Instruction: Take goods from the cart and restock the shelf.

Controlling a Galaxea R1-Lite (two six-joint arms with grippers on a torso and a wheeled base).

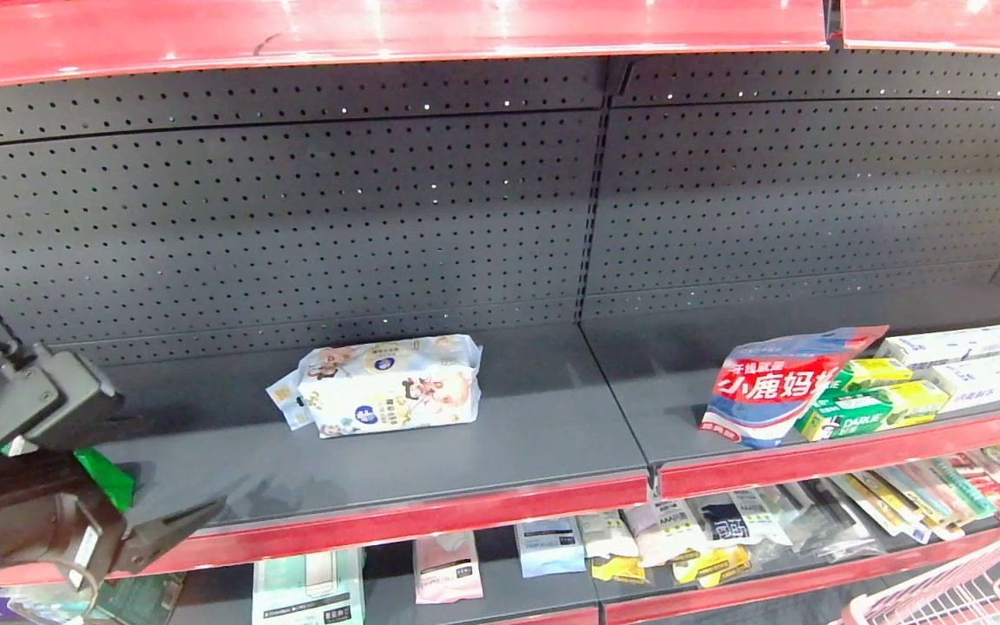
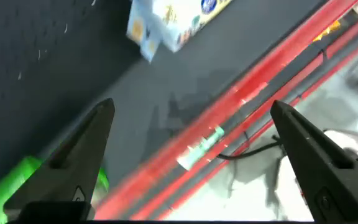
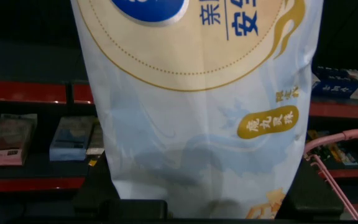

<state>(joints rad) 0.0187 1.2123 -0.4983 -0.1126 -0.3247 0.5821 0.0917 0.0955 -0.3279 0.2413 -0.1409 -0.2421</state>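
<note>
One wipes pack (image 1: 387, 384) on shelf (image 1: 509, 434); left end effector (image 2: 192, 104) apart, right end effector (image 3: 204, 186) clamps white bag (image 3: 197, 112).

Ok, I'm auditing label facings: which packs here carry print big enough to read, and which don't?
Red pouch: big white characters, readable.
Green boxes: white lettering, readable.
White pack, right wrist view: large blue and gold characters, partly cut off.
Cartoon-printed pack: too small.
Lower-shelf packets: too small.
</note>
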